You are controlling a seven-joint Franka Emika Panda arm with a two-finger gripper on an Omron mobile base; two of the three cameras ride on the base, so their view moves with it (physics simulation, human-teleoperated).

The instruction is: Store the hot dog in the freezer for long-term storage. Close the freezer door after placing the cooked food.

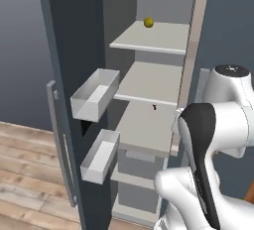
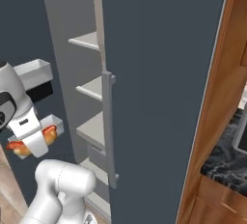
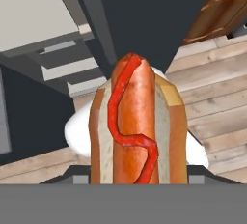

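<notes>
Wooden floor planks [image 1: 20, 149] lie before the tall dark slate-grey freezer [image 1: 149, 100], its flat slate door [image 1: 74, 65] swung open beside pale shelves, while the white arm's two-finger gripper [image 2: 34, 140] clamps the orange-tan hot dog [image 3: 137, 126] short of the shelves.

The hot dog [image 3: 137, 126], an orange-tan bun with a red sausage, sits low before the freezer [image 1: 149, 85], whose door [image 1: 64, 75] stands open at left.

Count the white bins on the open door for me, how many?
2: an upper bin and a lower bin, both on the open freezer door. More may hide beyond the picture.
</notes>
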